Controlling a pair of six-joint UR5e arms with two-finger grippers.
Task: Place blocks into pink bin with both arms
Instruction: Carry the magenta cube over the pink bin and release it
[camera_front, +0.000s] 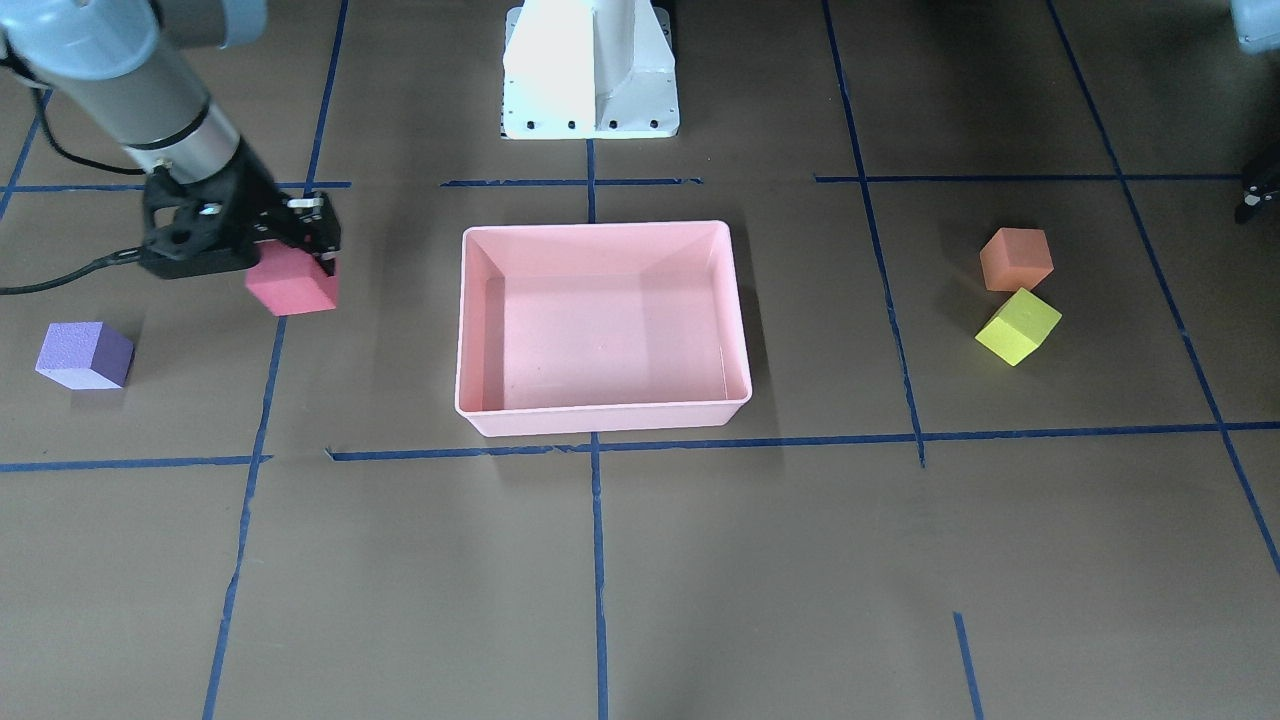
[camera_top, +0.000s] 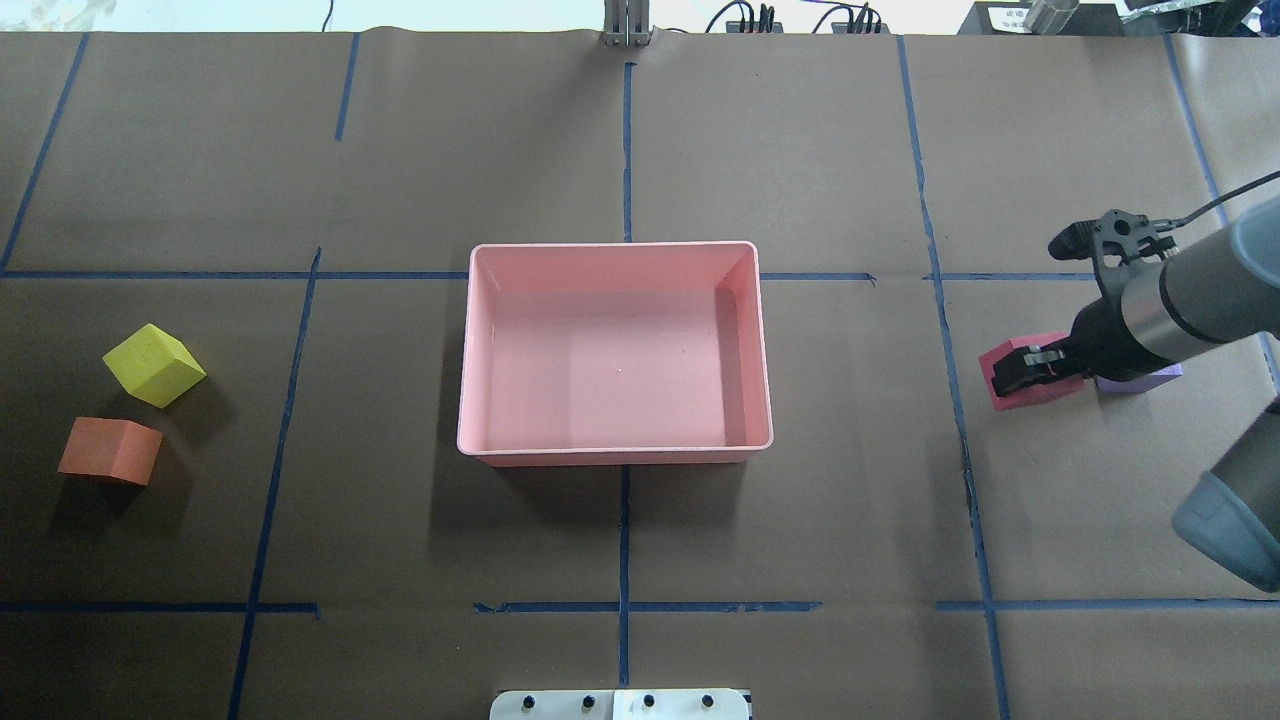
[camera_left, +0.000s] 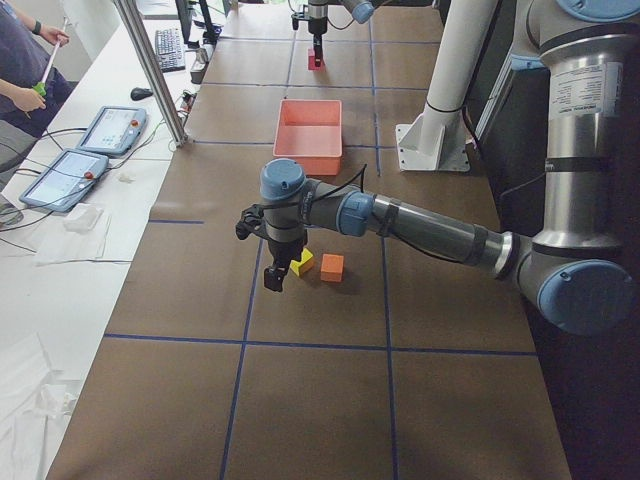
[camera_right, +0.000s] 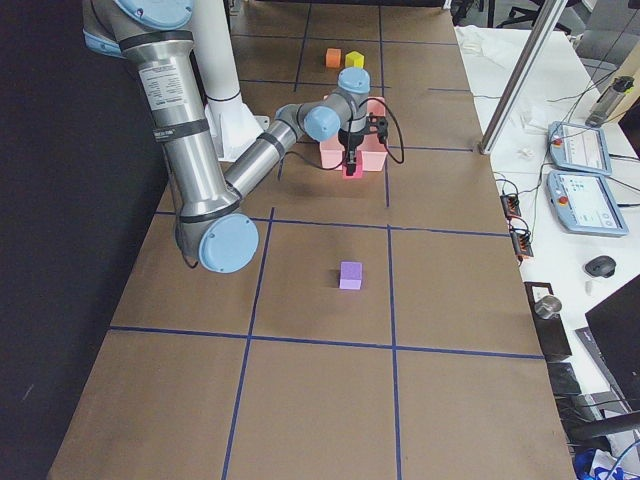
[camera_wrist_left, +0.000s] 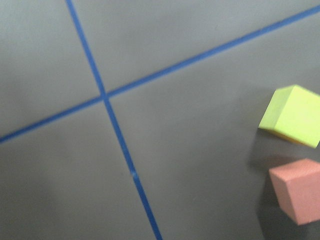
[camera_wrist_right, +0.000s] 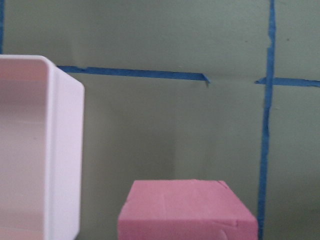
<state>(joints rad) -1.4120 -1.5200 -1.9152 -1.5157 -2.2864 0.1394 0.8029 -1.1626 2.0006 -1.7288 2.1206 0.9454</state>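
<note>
Outside one pink bin (camera_front: 600, 420), four blocks: red (camera_front: 290, 288) (clamped by right gripper (camera_top: 1020, 372)), purple (camera_front: 84, 354), yellow (camera_front: 1017, 326), orange (camera_front: 1015, 259); left gripper (camera_left: 274, 278) empty, whether open or closed unreadable.

Bare table (camera_front: 400, 330) runs from the bin (camera_front: 600, 420) to the red block (camera_front: 292, 285). Off the bin's other side, the yellow block (camera_front: 1017, 326) and orange block (camera_front: 1015, 259) sit just beside each other.

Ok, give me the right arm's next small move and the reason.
Probably carry the red block sideways toward the pink bin: the right gripper is shut on it, beside the bin rather than over it, and the bin holds nothing.
</note>
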